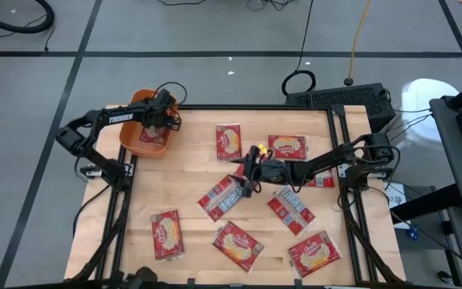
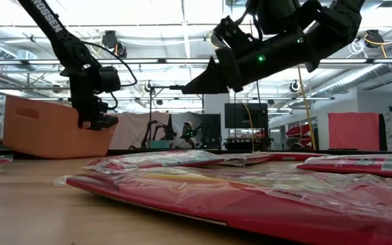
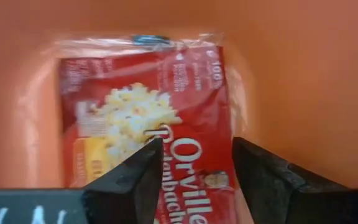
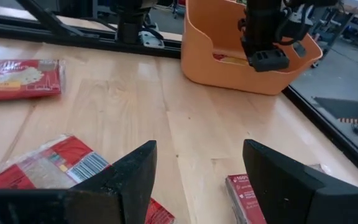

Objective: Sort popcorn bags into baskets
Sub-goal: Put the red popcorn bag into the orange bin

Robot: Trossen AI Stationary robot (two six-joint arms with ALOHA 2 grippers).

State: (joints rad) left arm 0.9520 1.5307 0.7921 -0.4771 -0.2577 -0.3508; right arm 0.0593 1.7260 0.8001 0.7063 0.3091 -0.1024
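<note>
Orange tub (image 1: 144,135) is seen at the table's (image 1: 191,172) far-left corner, 1 bag (image 3: 145,118) lying inside beneath the left gripper (image 3: 194,163), jaws parted, empty. Nine bags are scattered across the wood. Mid-table, the right gripper (image 4: 197,174) is held spread, empty.

**Popcorn bags spread out, one in the basket**

The orange basket (image 1: 146,128) stands at the worktop's far left corner, upright, with one red popcorn bag (image 3: 148,118) lying flat inside, picture side up. The other bags lie flat across the worktop: two (image 1: 228,142) (image 1: 287,148) at the far side, two showing silver-grey (image 1: 220,197) (image 1: 291,207) in the middle, two partly hidden under the right arm, three (image 1: 166,234) (image 1: 237,245) (image 1: 314,253) along the near edge.
</note>
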